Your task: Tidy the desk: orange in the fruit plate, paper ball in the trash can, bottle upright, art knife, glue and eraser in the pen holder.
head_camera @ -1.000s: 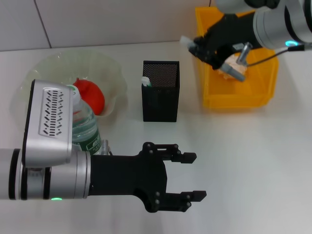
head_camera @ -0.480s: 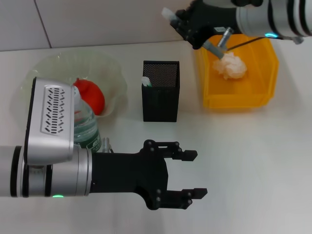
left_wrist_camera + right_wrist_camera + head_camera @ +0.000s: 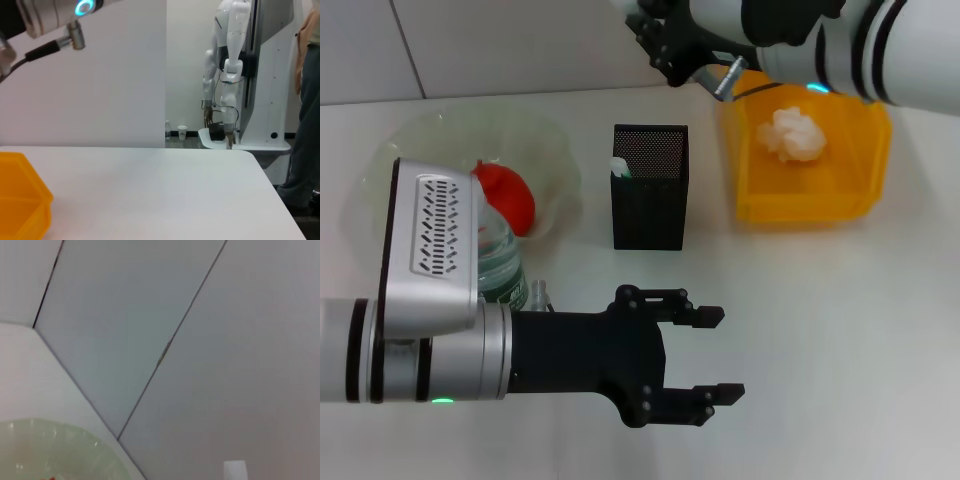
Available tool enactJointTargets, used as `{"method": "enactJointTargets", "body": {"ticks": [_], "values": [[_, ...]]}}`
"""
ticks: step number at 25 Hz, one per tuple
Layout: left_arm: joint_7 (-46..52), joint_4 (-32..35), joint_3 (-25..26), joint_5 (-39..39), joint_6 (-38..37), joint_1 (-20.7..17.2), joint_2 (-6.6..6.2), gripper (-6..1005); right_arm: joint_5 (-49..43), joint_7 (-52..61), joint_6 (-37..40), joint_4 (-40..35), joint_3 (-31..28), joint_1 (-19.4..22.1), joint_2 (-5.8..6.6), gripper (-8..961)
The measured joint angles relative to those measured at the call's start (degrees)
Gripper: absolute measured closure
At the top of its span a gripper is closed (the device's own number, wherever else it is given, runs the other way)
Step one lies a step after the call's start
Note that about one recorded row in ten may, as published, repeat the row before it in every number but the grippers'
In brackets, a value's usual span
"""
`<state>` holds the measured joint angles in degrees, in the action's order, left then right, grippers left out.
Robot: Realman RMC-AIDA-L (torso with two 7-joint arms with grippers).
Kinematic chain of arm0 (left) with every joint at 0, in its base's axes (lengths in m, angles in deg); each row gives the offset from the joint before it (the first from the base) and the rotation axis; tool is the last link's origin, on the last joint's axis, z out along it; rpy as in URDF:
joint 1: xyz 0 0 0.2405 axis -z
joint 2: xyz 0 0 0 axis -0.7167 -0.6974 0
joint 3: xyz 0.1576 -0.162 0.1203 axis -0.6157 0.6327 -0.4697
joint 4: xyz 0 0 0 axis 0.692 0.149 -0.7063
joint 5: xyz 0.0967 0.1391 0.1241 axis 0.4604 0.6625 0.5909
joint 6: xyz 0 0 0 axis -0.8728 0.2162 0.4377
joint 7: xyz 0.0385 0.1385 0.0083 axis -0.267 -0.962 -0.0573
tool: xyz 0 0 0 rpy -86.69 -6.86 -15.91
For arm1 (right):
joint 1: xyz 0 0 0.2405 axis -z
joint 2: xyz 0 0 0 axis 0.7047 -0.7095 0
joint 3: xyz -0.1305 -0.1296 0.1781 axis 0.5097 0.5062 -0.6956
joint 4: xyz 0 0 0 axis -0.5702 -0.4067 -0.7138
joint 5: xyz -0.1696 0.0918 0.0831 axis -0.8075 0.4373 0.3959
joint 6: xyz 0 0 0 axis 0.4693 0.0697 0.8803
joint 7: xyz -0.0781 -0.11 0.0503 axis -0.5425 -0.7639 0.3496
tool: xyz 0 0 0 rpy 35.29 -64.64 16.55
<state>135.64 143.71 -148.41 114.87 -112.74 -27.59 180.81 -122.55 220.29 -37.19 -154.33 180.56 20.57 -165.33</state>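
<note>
The right gripper (image 3: 665,45) has risen away from the trash can (image 3: 855,200) toward the far wall; its fingers are nearly closed. The paper ball (image 3: 790,135) lies inside the can. The left gripper (image 3: 715,355) hovers low over the counter (image 3: 840,330), fingers spread and empty. The orange (image 3: 510,195) sits in the fruit plate (image 3: 550,150), the bottle (image 3: 500,265) upright beside it, near the pen holder (image 3: 650,190).

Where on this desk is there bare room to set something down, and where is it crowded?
Bare table lies in front of the trash can, beside the open left gripper. A narrower strip separates the pen holder from the trash can. It is crowded near the fruit plate, where the orange and bottle sit by the left arm.
</note>
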Motion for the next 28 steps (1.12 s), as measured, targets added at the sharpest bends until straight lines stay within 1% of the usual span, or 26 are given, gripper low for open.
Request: {"method": "enactJointTargets", "body": {"ticks": [1,2,3,4,5,8,9,10,11,15,25,28], "values": [[-0.3,-0.1,0.0,0.0,0.0,0.0,0.00,301,0.5,0.0,-1.9,0.9,0.5,0.1,0.04,821],[-0.3,-0.1,0.0,0.0,0.0,0.0,0.00,301,0.5,0.0,-1.9,0.9,0.5,0.1,0.04,821],[-0.4,-0.2,-0.1,-0.1,0.1,0.0,0.00,301,0.9,0.0,-5.1,2.2,1.6,0.3,0.07,821],[-0.4,-0.2,-0.1,-0.1,0.1,0.0,0.00,301,0.9,0.0,-5.1,2.2,1.6,0.3,0.07,821],[-0.6,-0.6,-0.1,-0.2,0.2,0.2,0.00,301,1.1,0.0,-8.3,3.5,2.8,0.6,0.07,821],[-0.6,-1.2,-0.1,-0.2,0.3,0.8,0.00,301,1.2,0.0,-12.4,5.2,4.4,0.8,0.07,821],[-0.6,-1.2,-0.1,-0.2,0.3,0.8,0.00,301,1.2,0.0,-12.4,5.2,4.4,0.8,0.07,821],[-0.6,-1.3,-0.1,-0.2,0.4,0.9,0.00,301,1.6,0.0,-14.7,6.4,5.5,0.9,0.06,821],[-0.6,-1.3,-0.1,-0.2,0.4,0.9,0.00,301,1.6,0.0,-14.7,6.4,5.5,0.9,0.06,821],[-0.6,-1.4,-0.1,-0.2,0.7,1.1,0.00,301,2.5,0.4,-19.4,9.2,8.2,0.8,0.05,821],[-1.4,-1.5,0.2,-0.1,0.7,1.0,-0.04,301,4.3,0.5,-26.1,13.1,13.0,0.9,-0.04,821],[-1.4,-1.8,0.4,0.0,0.7,0.9,-0.12,302,4.5,0.6,-26.3,13.1,13.3,0.9,-0.04,822]]}}
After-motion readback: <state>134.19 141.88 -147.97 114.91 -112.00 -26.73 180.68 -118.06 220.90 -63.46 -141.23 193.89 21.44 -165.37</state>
